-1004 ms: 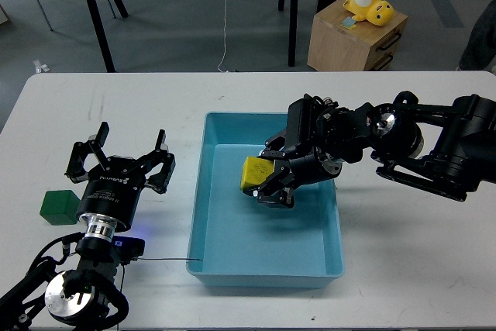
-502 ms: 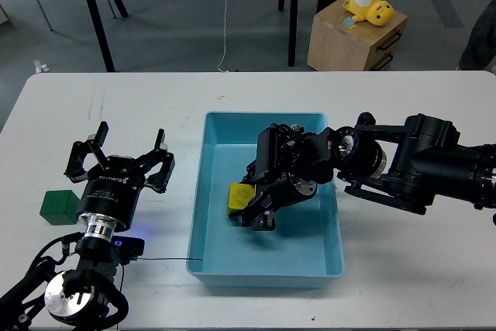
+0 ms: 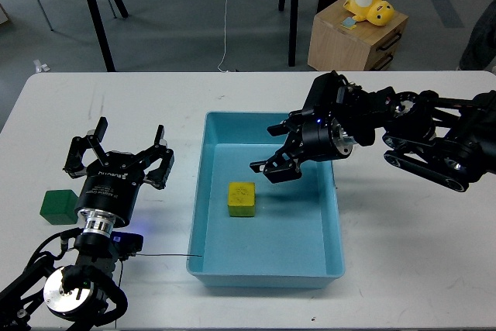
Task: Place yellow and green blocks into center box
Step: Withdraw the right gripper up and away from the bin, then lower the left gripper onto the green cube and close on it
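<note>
The yellow block [image 3: 241, 198] lies on the floor of the blue box [image 3: 198, 215], left of its middle. My right gripper [image 3: 277, 165] is open and empty, raised above the box to the upper right of the yellow block. The green block [image 3: 60, 207] sits on the white table at the far left. My left gripper [image 3: 118, 159] is open and empty, to the right of the green block and a little farther back, left of the box.
The white table [image 3: 418, 269] holds the box in its middle. Behind the table are black stand legs [image 3: 93, 13] and a wooden cabinet [image 3: 355, 36] with a yellow plush toy [image 3: 370, 4] on top.
My right gripper has let go of the yellow block, which now rests in the box, and has risen and drawn back to the right. The left arm barely moved.
</note>
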Tool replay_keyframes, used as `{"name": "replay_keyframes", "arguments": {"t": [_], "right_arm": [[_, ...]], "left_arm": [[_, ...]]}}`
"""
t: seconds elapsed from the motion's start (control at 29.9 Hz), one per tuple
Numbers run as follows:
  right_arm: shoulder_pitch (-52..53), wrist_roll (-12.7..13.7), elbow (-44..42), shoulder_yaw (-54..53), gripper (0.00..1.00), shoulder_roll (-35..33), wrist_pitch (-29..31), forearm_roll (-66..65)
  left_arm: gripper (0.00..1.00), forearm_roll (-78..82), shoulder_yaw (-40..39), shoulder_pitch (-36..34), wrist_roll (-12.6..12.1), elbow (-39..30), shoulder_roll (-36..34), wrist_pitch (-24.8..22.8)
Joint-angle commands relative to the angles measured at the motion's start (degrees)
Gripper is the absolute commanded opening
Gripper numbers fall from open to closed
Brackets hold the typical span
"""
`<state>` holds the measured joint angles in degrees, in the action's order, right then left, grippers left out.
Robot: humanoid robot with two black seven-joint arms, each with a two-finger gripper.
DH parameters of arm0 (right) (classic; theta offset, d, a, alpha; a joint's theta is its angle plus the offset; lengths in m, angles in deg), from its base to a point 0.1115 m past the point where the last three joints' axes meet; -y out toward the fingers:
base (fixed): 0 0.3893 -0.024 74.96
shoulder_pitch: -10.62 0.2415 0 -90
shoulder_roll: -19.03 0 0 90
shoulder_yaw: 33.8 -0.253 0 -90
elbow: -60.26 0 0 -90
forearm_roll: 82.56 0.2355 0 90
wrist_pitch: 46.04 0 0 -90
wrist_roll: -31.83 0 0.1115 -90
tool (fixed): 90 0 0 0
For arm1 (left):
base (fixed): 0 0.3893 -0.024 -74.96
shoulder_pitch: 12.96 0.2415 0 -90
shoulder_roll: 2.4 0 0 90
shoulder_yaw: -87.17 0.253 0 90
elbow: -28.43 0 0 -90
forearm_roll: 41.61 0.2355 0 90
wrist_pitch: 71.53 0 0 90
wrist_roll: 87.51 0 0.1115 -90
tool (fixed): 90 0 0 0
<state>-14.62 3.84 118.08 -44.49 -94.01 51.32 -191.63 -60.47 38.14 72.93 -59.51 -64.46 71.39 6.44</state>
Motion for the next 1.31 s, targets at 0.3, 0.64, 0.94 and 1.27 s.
{"name": "replay_keyframes", "arguments": {"t": [0.3,0.64,0.94,1.27], "right_arm": [[-4.8,0.0,5.1,-25.2,0.98,-0.7,-0.1,26.6],[-23.8,4.4,22.6,-43.3,0.99,-6.5,-1.2,42.7],[-54.3,5.0,36.3,-63.1,0.99,-10.9,-1.3,44.5],[-80.5,4.3,40.4,-75.0,0.99,-10.2,-6.4,56.3]], "left_arm": [[1.0,15.6,0.2,-10.9,0.0,4.3,-6.0,17.5],[1.0,22.9,0.4,-16.5,0.0,14.8,-16.1,9.6],[0.86,72.7,-0.4,-16.4,0.0,14.8,-20.7,9.5],[0.9,110.7,0.5,-14.8,0.0,14.8,-31.0,21.7]]}}
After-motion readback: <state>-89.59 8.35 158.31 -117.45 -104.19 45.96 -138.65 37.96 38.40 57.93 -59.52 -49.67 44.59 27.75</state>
